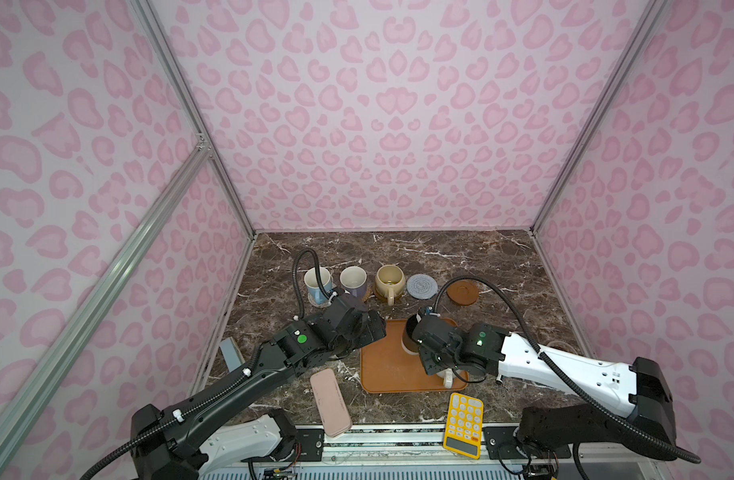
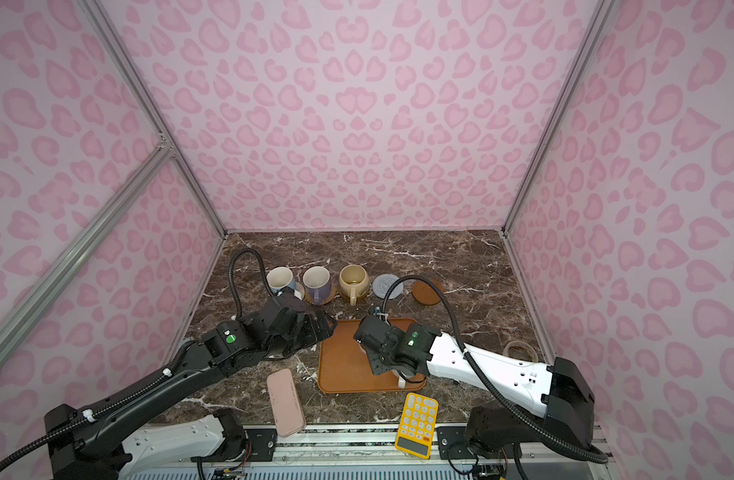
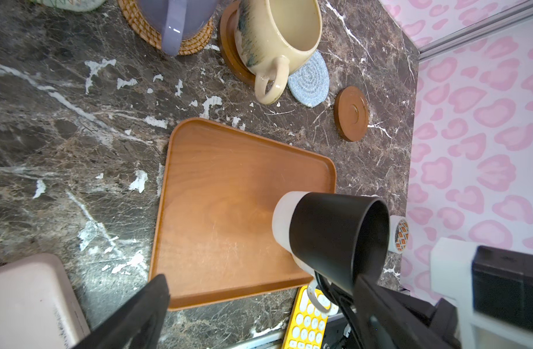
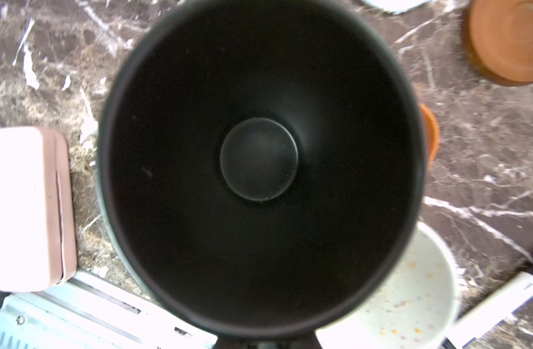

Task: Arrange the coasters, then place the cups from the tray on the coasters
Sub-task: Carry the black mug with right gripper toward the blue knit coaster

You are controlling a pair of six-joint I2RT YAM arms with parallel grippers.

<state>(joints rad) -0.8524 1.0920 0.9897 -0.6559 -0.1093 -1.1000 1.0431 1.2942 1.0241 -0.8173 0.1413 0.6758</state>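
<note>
My right gripper point(image 1: 420, 329) is shut on the black cup point(image 3: 337, 235) at its handle and holds it just above the near right part of the orange-brown tray point(image 1: 384, 370). The cup's dark inside point(image 4: 259, 160) fills the right wrist view. The speckled white cup point(image 4: 410, 296) stands on the tray right beside it, mostly hidden in both top views. My left gripper point(image 3: 260, 284) hangs open over the tray's left edge. Light blue point(image 1: 316, 279), lavender point(image 1: 353, 279) and cream-yellow point(image 1: 390, 281) cups sit on coasters in a row. A grey-blue coaster point(image 1: 422, 286) and a brown coaster point(image 1: 462, 292) lie bare.
A pink case point(image 1: 330, 403) and a yellow calculator point(image 1: 464, 424) lie near the front edge. A tape roll point(image 3: 399, 234) sits right of the tray by the wall. Patterned walls close in the back and both sides.
</note>
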